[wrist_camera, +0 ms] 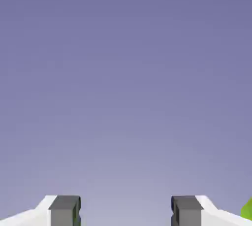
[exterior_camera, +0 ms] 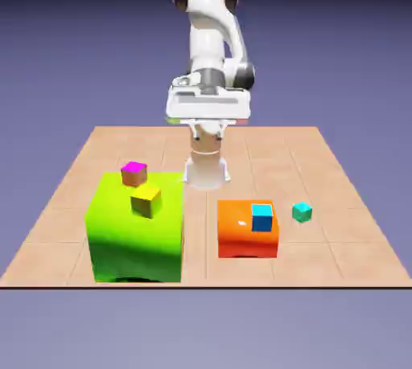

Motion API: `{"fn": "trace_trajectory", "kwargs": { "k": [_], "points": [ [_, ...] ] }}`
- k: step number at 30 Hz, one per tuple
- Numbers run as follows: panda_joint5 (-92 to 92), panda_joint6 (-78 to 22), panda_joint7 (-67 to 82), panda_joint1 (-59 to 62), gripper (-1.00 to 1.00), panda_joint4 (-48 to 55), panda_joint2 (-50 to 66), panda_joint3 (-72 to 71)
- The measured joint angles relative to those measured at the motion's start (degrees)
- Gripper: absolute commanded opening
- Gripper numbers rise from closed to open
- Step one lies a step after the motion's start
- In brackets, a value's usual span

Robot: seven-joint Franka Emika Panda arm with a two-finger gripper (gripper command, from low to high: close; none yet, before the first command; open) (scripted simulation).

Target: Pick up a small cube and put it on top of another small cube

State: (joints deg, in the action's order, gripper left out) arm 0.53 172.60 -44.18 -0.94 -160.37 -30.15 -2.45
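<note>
The small teal cube point(exterior_camera: 302, 212) sits on the table, just to the exterior view's right of the orange block point(exterior_camera: 241, 235). The bright cyan cube point(exterior_camera: 261, 217) rests on top of that block, near its right edge. My gripper point(exterior_camera: 208, 112) hangs high above the table's far side, well away from both cubes. In the hand view the gripper point(wrist_camera: 125, 211) is open: its grey fingertips point(wrist_camera: 64, 210) stand wide apart with only the blue-violet backdrop between them. Neither cube shows in the hand view.
A large lime-green block point(exterior_camera: 135, 231) stands at the exterior view's left, carrying a magenta-topped cube point(exterior_camera: 133, 173) and a yellow cube point(exterior_camera: 146, 201). A green sliver point(wrist_camera: 247, 209) shows at the hand view's lower right edge.
</note>
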Motion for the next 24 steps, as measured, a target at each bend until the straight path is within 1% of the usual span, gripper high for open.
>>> {"fn": "trace_trajectory", "kwargs": {
  "k": [20, 22, 24],
  "points": [
    [8.85, -23.29, -28.65, -4.25, 0.0, 10.4, 41.52, -40.58],
    [8.91, -23.45, -28.85, -4.28, 0.0, 10.47, 41.81, -40.86],
    [11.99, -21.01, -31.04, -7.74, 0.0, 10.83, 44.71, -36.72]
  ]
}}
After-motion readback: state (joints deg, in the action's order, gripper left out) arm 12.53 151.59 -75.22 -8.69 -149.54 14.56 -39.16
